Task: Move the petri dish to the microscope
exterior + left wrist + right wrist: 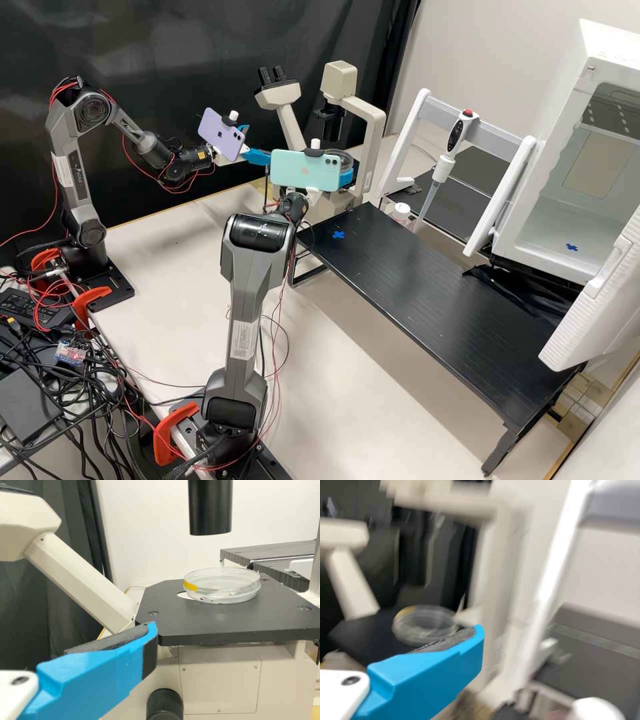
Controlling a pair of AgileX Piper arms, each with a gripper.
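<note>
In the high view, my left gripper [257,142] is left of the microscope [341,127], its blue fingers apart. The right gripper [346,176] is close to the stage, partly behind its phone, beside the petri dish [341,159]. In the left wrist view, the clear petri dish [222,586] with yellow tape lies flat on the black stage [225,622], a sliver of pale opening beside it; my left gripper [147,647] is short of the stage. The right wrist view is blurred: beyond the right gripper [477,642], open with a bare pad, is the dish [424,625] over the stage.
The black lens tube [210,507] hangs above the stage. A low black shelf [427,300] runs toward the open white incubator [567,200]. A pipette [443,160] hangs on a white stand, and a white-capped bottle [400,212] stands below it.
</note>
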